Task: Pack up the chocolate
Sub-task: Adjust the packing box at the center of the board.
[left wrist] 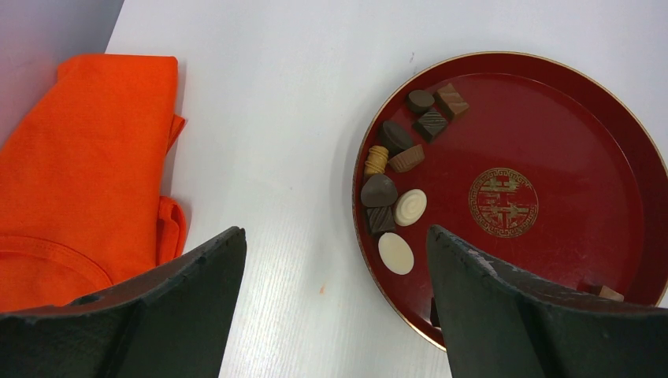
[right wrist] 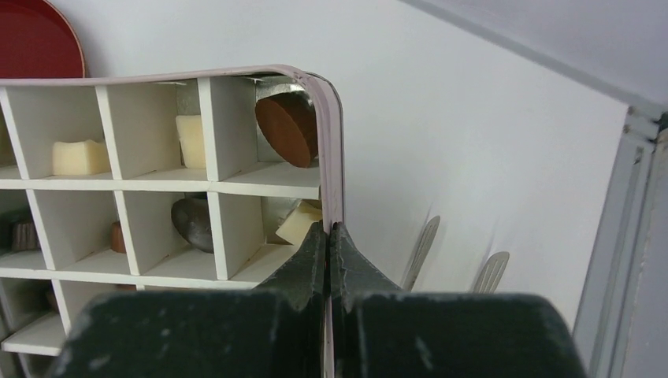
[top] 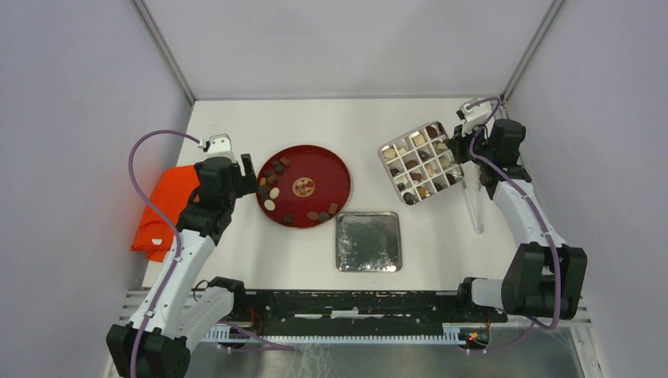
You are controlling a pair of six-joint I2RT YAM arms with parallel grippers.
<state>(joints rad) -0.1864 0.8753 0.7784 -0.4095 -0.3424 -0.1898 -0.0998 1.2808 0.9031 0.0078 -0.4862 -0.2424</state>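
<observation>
Loose chocolate (left wrist: 410,207) is bunched along the left rim of the red plate (left wrist: 551,118), just ahead and a bit right of the left fingers (left wrist: 197,299), which hang wide apart and empty, so that arm's clearly the nearer one. Right fingers (right wrist: 307,268) are pinched shut on the box (right wrist: 335,157) wall near the worktop's (top: 346,126) far right corner

bench: white bench (top: 315,126) | left edge: crumpled orange cloth (top: 161,209) | centre: round dark-red plate (top: 319,165) | toward near edge: square silver metal tray (top: 368,241) | far right corner: pale pinkish gridded box (top: 420,163)
</observation>
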